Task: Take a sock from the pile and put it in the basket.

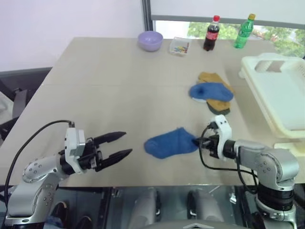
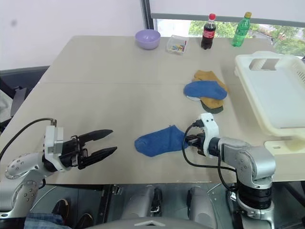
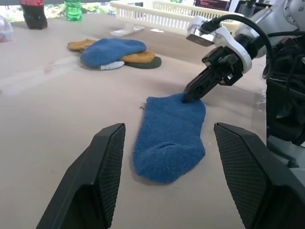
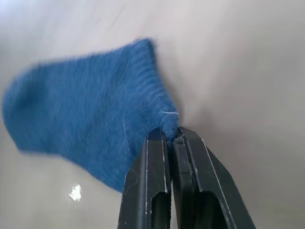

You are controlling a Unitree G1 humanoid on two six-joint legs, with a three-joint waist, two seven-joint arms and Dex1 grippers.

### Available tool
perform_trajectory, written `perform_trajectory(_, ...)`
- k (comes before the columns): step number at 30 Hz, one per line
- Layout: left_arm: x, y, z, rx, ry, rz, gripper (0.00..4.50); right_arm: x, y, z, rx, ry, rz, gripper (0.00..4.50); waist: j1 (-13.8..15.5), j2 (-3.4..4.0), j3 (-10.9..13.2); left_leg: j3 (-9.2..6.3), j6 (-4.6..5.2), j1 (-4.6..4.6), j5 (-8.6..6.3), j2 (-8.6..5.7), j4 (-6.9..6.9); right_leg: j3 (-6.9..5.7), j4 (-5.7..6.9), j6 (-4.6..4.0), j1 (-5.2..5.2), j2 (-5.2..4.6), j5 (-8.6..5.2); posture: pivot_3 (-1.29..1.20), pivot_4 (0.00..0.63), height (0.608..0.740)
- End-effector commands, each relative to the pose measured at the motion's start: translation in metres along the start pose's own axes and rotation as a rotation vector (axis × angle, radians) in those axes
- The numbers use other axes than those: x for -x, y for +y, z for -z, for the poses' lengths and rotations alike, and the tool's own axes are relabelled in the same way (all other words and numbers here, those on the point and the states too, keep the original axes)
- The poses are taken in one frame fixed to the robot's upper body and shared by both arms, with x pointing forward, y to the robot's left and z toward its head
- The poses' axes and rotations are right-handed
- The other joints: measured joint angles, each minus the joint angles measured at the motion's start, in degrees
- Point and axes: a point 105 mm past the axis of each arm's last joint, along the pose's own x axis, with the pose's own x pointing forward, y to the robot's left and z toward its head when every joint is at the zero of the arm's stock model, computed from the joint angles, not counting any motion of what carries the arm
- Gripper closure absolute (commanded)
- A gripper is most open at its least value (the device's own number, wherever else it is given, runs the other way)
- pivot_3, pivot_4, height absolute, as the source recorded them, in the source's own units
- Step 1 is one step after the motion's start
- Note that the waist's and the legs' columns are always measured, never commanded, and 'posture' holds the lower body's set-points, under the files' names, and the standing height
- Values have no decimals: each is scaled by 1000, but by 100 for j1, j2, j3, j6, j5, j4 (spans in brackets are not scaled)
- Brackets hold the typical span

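Pinching the sock (image 1: 170,142) shut, right gripper (image 1: 198,142); left gripper (image 1: 125,144) gapes; basket (image 1: 267,90) empty.

My arms are silver-grey metal with round joint housings and small dark screws. White wrist blocks carry each gripper: left gripper (image 1: 125,144), right gripper (image 1: 196,141), both with black tapered fingers. Black cables loop from both wrists.

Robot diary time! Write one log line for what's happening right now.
right gripper: shut on sock edge | sock: flat on table | left gripper: open, empty | basket: no sock yet
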Motion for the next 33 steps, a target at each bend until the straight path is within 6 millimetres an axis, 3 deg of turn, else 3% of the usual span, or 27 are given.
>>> perform_trajectory(1, -1, 2, -4, -23, -4, 12, 1329, 15, -14, 2, -18, -36, 108, 4337, 12, 1, 1, 0, 0, 0, 0, -2, 0, -1, 0, 0, 0, 1, 0, 0, 150, 733)
perform_trajectory(8, -5, 7, -5, -27, -10, 33, 1329, 25, -12, 8, -27, -68, 123, 4337, 21, 3, 2, -2, 1, -3, 0, -5, -4, -3, -4, 3, -1, 7, -2, 0, 150, 733)
perform_trajectory(11, -7, 7, -4, -27, -10, 42, 1329, 24, -5, 11, -17, -61, 86, 3610, 1, 4, 2, -2, 1, -3, 0, -5, -4, -2, -4, 9, -1, 8, -5, 0, 150, 733)
perform_trajectory(16, -7, 8, -4, -30, -14, 40, 1329, 31, 3, 27, 77, 5, 23, 1432, -12, 2, 2, -6, 1, -3, -1, -4, -8, -4, -9, 20, 0, 7, -13, 0, 150, 733)
perform_trajectory(20, -6, 8, -5, -34, -15, 33, 1329, 48, -2, 39, 226, 76, -35, 1432, 2, -3, -1, -11, 7, -15, -4, -12, -8, -11, -27, 22, 1, 0, -12, 0, 150, 733)
perform_trajectory(24, -5, 8, -7, -39, -18, 16, 1329, 66, -24, 18, 414, 31, -16, 1432, 12, -5, 4, -19, 13, -25, -3, -12, -8, -20, -40, 24, 2, 4, -12, 0, 150, 733)
perform_trajectory(26, -4, 8, -7, -41, -19, 10, 1329, 65, -23, -3, 517, -17, -37, 1432, -17, -5, 15, -16, 15, -27, -2, -11, -4, -18, -40, 32, 1, 5, -10, 0, 150, 733)
perform_trajectory(33, -4, 11, -9, -53, -33, -18, 1329, 9, -4, -78, 761, -216, -13, 1432, -90, -3, 27, -17, 29, -22, 13, 24, 1, -17, -33, 31, -4, 42, -8, 0, 150, 733)
